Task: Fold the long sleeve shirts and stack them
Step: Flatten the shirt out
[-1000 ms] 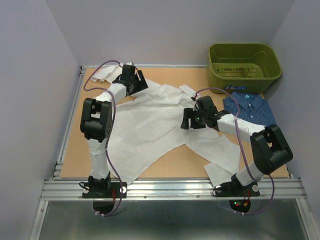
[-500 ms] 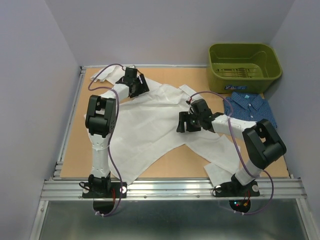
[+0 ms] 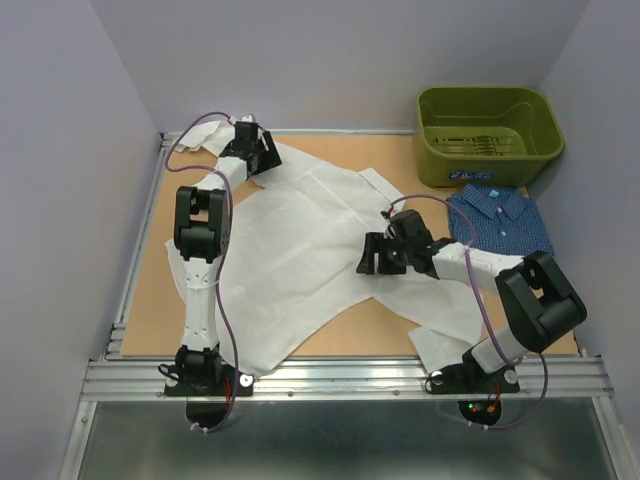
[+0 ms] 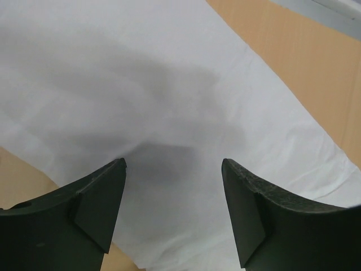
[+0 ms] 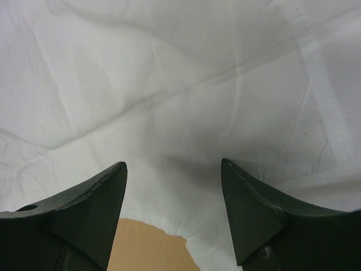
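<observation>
Cloth of the white shirt (image 3: pixel 290 250) covers much of the table (image 3: pixel 150 290). It lies spread open and rumpled, left of the olive-green bin (image 3: pixel 440 165) and nearer the arms than the bin is.

Farthest from the bin, out to its left and about level with its front wall, the left gripper (image 3: pixel 260 160) sits over the shirt's far left corner. The left wrist view shows its dark fingers (image 4: pixel 96 214) standing well apart, with smooth white fabric below and between them. Nothing is clamped, and whether the tips touch the cloth cannot be told.

Closer to the bin, below and left of it, the right gripper (image 3: pixel 368 255) hangs over the shirt's right side. Its fingers (image 5: pixel 84 214) are also spread, holding nothing. Creased fabric and a stitched seam lie under them, and a small patch of bare wood shows at the shirt's edge between the fingers.

Directly in front of the bin lies the dark blue shirt (image 3: pixel 497 218). It is compact and flat, with its collar toward the bin.
</observation>
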### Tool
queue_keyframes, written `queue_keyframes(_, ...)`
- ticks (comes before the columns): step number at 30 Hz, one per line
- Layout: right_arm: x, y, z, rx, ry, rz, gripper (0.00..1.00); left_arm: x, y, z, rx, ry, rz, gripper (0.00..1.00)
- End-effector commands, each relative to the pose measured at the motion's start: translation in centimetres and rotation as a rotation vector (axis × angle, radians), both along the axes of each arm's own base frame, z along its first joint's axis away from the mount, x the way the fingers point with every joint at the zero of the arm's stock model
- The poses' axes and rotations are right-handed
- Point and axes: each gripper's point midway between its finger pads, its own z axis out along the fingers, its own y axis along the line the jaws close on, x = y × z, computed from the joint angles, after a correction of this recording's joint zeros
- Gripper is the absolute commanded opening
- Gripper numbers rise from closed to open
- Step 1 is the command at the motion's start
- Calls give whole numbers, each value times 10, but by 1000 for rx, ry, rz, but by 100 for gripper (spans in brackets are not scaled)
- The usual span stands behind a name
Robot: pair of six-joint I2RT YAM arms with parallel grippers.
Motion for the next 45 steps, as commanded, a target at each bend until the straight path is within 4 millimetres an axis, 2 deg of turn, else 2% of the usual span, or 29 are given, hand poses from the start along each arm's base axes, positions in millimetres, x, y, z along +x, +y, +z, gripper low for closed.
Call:
queue_keyframes(1,-35,-17,-25,-64,145,-14,73,28,14,26,119,-105,-40,80)
queue_keyframes(5,-32,-12,-21,-50,148,-4,73,47,9,41,130,-196,-80,80)
queue_keyframes(6,-32,-11,-20,-43,149,-3,73,53,4,51,119,-226,-98,81)
queue_keyframes(8,-31,-8,-18,-33,153,1,73,58,-2,50,92,-233,-102,81)
queue_keyframes(12,-24,-2,-8,-15,129,8,73,61,-12,63,22,-253,-109,82)
queue_keyframes(14,-12,1,4,-16,82,20,74,57,-13,97,5,-307,-102,85)
queue_keyframes(15,-7,2,10,-18,61,21,74,50,-11,96,-2,-310,-89,87)
queue_keyframes(16,-4,2,13,-25,49,24,75,45,-10,107,-7,-328,-79,87)
queue_keyframes(17,6,4,23,-28,9,30,76,36,-5,151,-14,-393,-52,88)
queue_keyframes(18,9,4,28,-33,-7,31,76,23,-2,147,-22,-375,-31,89)
queue_keyframes(19,11,3,31,-43,-15,32,77,15,1,159,-24,-383,-8,89)
queue_keyframes(20,19,3,39,-52,-51,36,78,-1,7,199,-32,-436,27,89)
queue_keyframes(21,22,3,44,-58,-67,39,78,-18,15,185,-24,-373,66,89)
queue_keyframes(22,25,2,47,-69,-79,40,78,-30,16,190,-61,-356,100,89)
queue_keyframes(23,28,0,50,-82,-97,37,78,-50,18,218,-80,-385,112,89)
queue_keyframes(24,31,-2,54,-99,-121,46,79,-64,17,218,-82,-368,130,90)
queue_keyframes(25,38,-6,59,-129,-156,43,79,-92,20,211,-76,-318,149,90)
queue_keyframes(26,43,-8,62,-145,-174,38,79,-113,18,184,-38,-253,164,89)
queue_keyframes(27,46,-10,64,-160,-187,37,79,-127,18,176,-19,-227,169,90)
queue_keyframes(29,56,-15,68,-207,-220,32,79,-169,19,141,-4,-115,179,90)
queue_keyframes(31,60,-17,70,-231,-234,34,78,-193,19,118,-10,-56,173,90)
queue_keyframes(32,67,-22,71,-262,-250,13,78,-205,21,115,-19,-51,177,90)
queue_keyframes(33,69,-23,71,-277,-257,12,78,-223,24,90,-12,7,181,90)
queue_keyframes(35,73,-26,67,-305,-252,3,77,-237,30,79,2,23,192,90)
queue_keyframes(36,74,-26,66,-313,-250,7,77,-247,37,64,37,50,206,90)
queue_keyframes(39,71,-27,52,-334,-215,23,77,-257,49,46,92,82,233,90)
queue_keyframes(45,56,-23,32,-308,-138,54,78,-258,58,15,146,150,276,90)
